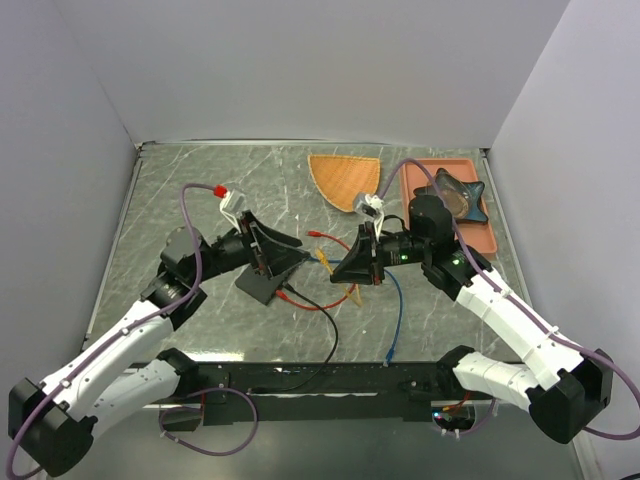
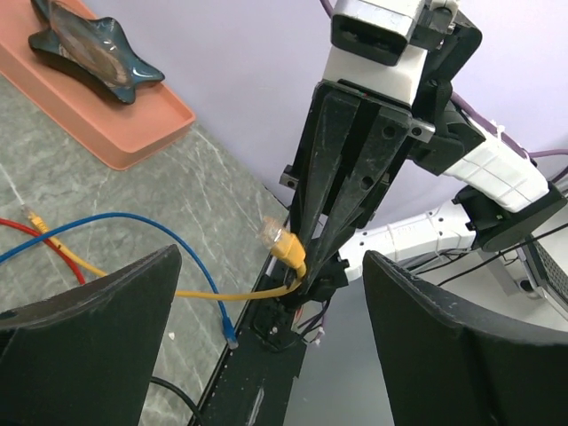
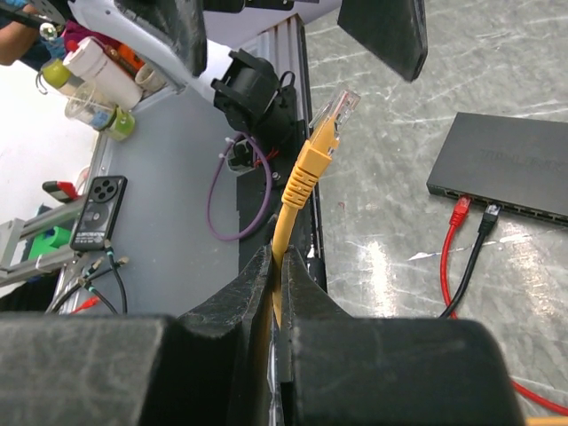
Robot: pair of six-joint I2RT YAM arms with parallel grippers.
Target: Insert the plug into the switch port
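Note:
My right gripper [image 1: 340,270] [image 3: 277,262] is shut on a yellow cable just behind its plug [image 3: 324,133]. The yellow plug [image 1: 323,257] [image 2: 282,244] has a clear tip and points toward my left gripper, held above the table. The flat black switch box [image 1: 262,284] [image 3: 506,164] lies left of centre. A red plug [image 3: 459,211] and a black plug [image 3: 489,213] sit in ports on its long edge. My left gripper [image 1: 288,252] [image 2: 272,266] hovers wide open and empty over the box, facing the plug, with a gap between them.
Red [image 1: 335,303], blue [image 1: 398,305] and black [image 1: 328,335] cables lie loose on the marble table. An orange tray [image 1: 480,230] with a dark star-shaped dish [image 1: 455,193] stands at the back right. An orange wedge [image 1: 345,178] lies at the back centre. Walls enclose three sides.

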